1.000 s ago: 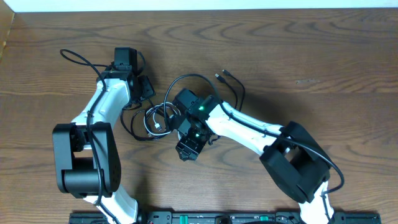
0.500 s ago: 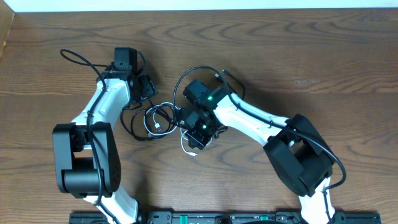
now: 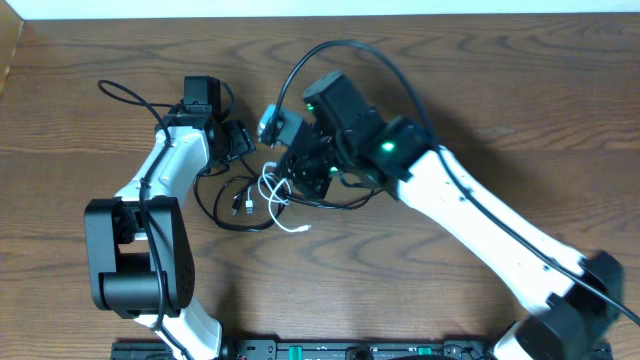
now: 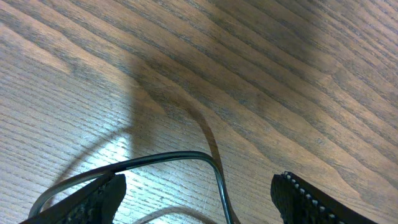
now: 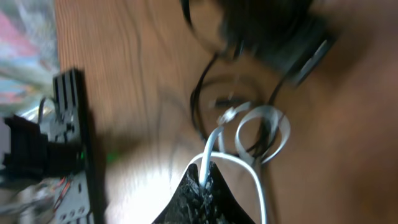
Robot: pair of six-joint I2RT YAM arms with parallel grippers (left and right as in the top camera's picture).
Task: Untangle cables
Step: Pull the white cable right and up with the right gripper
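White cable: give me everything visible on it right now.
Thin, flexible white cable, flat and glossy-looking in the blurred right wrist view. It curls in a couple of small loops overlapping the black cable near the middle of the table, so the two are not yet apart. The right tool is shut on one strand; a loose tail runs out onto the wood toward the robot's base. A small metallic plug seems to sit by the loops, too blurred to confirm.
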